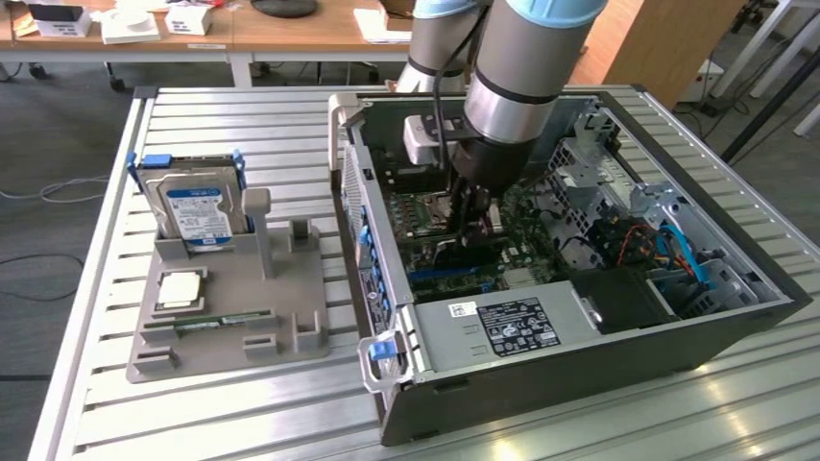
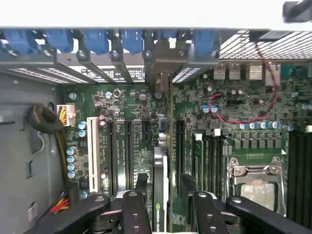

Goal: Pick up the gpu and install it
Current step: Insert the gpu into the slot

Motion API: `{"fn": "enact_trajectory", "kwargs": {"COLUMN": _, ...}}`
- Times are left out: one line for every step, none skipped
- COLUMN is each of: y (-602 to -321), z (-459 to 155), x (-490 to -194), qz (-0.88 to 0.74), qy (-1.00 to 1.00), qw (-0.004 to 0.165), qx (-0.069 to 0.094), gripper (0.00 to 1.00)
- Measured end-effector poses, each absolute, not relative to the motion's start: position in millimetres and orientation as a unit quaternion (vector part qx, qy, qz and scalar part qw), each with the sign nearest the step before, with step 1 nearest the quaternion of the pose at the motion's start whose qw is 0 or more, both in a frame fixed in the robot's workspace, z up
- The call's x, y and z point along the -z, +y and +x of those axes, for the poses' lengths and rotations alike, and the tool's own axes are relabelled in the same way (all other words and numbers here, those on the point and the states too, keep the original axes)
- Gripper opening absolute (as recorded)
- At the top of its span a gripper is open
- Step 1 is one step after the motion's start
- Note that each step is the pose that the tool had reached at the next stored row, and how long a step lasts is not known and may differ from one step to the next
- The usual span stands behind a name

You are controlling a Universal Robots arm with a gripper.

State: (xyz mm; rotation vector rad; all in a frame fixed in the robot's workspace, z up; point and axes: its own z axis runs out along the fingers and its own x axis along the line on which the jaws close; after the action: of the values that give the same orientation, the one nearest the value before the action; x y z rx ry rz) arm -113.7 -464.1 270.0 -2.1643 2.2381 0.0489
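Grey metal of the open computer case point(image 1: 717, 331) surrounds the arm, whose hand point(image 1: 468, 226) reaches down over the motherboard point(image 1: 448, 259) on the slatted table point(image 1: 244, 120). In the wrist view, the hand point(image 2: 163, 207) is open around the gpu point(image 2: 160, 187), which stands edge-on in an expansion slot point(image 2: 146, 131), its bracket end toward the rear openings.

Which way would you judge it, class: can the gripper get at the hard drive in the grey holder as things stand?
Probably not right now: the gripper is down inside the computer case, open around the gpu, which stands edge-on in the motherboard. The hard drive stands unobstructed outside the case.
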Motion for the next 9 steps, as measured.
{"fn": "enact_trajectory", "kwargs": {"y": -464.1, "z": -113.7, "x": -272.9, "qz": -0.695, "qy": 0.719, "qw": 0.014, "qx": -0.016, "gripper": 0.4}}
{"fn": "enact_trajectory", "kwargs": {"y": -464.1, "z": -113.7, "x": -275.9, "qz": -0.695, "qy": 0.719, "qw": 0.014, "qx": -0.016, "gripper": 0.4}}
{"fn": "enact_trajectory", "kwargs": {"y": -464.1, "z": -113.7, "x": -279.1, "qz": -0.695, "qy": 0.719, "qw": 0.015, "qx": -0.016, "gripper": 0.4}}
{"fn": "enact_trajectory", "kwargs": {"y": -464.1, "z": -113.8, "x": -282.1, "qz": -0.695, "qy": 0.719, "qw": 0.015, "qx": -0.016, "gripper": 0.4}}
{"fn": "enact_trajectory", "kwargs": {"y": -464.1, "z": -113.7, "x": -284.9, "qz": -0.695, "qy": 0.719, "qw": 0.015, "qx": -0.016, "gripper": 0.4}}
{"fn": "enact_trajectory", "kwargs": {"y": -464.1, "z": -113.7, "x": -287.7, "qz": -0.695, "qy": 0.719, "qw": 0.016, "qx": -0.016, "gripper": 0.4}}
{"fn": "enact_trajectory", "kwargs": {"y": -464.1, "z": -113.7, "x": -290.2, "qz": -0.695, "qy": 0.719, "qw": 0.016, "qx": -0.016, "gripper": 0.4}}
{"fn": "enact_trajectory", "kwargs": {"y": -464.1, "z": -113.7, "x": -291.8, "qz": -0.695, "qy": 0.719, "qw": 0.017, "qx": -0.016, "gripper": 0.4}}
{"fn": "enact_trajectory", "kwargs": {"y": -464.1, "z": -113.7, "x": -291.9, "qz": -0.695, "qy": 0.719, "qw": 0.017, "qx": -0.016, "gripper": 0.4}}
